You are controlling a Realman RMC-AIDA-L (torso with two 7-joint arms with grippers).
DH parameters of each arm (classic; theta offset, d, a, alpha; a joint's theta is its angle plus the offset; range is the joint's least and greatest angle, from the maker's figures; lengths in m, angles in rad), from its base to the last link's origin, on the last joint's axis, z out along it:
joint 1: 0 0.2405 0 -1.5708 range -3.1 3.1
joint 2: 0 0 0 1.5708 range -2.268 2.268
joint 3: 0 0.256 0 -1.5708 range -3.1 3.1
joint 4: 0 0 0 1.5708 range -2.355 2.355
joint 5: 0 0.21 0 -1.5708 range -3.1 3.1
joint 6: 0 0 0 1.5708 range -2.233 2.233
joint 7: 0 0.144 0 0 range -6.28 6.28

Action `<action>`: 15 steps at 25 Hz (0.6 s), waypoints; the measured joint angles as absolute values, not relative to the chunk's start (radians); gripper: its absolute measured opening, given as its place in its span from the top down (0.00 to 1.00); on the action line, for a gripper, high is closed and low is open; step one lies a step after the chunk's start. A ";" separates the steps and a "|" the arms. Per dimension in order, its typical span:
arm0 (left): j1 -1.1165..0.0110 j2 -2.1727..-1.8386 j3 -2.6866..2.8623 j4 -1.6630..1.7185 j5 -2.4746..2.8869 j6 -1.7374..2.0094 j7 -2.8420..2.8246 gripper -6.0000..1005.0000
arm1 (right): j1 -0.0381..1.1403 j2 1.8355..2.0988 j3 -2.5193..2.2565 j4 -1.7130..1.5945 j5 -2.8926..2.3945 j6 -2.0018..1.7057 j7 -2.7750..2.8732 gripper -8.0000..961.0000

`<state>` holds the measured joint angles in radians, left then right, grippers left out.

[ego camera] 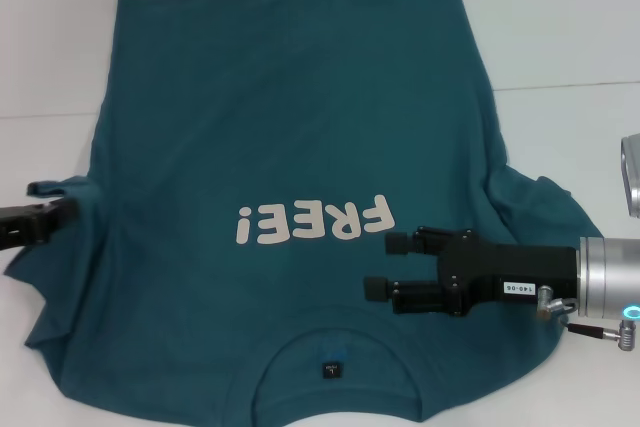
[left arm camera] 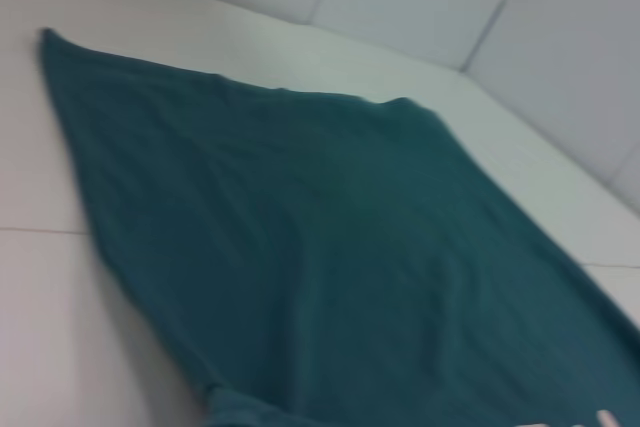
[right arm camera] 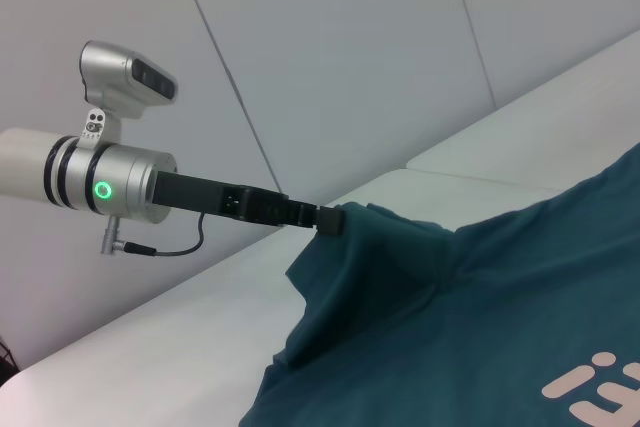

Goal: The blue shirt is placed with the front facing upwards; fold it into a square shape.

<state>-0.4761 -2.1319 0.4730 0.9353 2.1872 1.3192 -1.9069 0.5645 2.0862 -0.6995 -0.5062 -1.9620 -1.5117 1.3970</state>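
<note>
Left tool (ego camera: 68, 209) pinching blue shirt (ego camera: 290, 147) sleeve; right tool (ego camera: 385, 267) spread above chest.

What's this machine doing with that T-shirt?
A two-armed robot is working on a blue shirt spread front-up on a white table, its "FREE!" print showing. The left gripper has pinched the sleeve at the robot's left and lifted it off the table. The right gripper hovers open over the chest, just below the print and near the collar. No fold has been made yet.
</note>
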 joint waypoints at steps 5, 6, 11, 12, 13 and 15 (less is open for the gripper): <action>-0.491 -2.157 0.477 0.927 2.180 1.326 -1.914 0.99 | 0.565 2.086 -0.699 -0.506 -1.962 -1.511 1.393 0.08; -0.493 -2.159 0.480 0.922 2.180 1.322 -1.914 0.99 | 0.565 2.086 -0.699 -0.506 -1.962 -1.510 1.392 0.08; -0.512 -2.160 0.500 0.865 2.178 1.296 -1.911 0.99 | 0.561 2.086 -0.699 -0.505 -1.962 -1.509 1.390 0.08; -0.513 -2.160 0.504 0.860 2.178 1.291 -1.909 0.99 | 0.560 2.086 -0.700 -0.505 -1.962 -1.508 1.390 0.08; -0.515 -2.160 0.507 0.857 2.178 1.285 -1.908 0.99 | 0.560 2.086 -0.700 -0.505 -1.962 -1.508 1.390 0.08; -0.519 -2.160 0.511 0.852 2.176 1.282 -1.907 0.99 | 0.558 2.086 -0.701 -0.505 -1.962 -1.508 1.390 0.08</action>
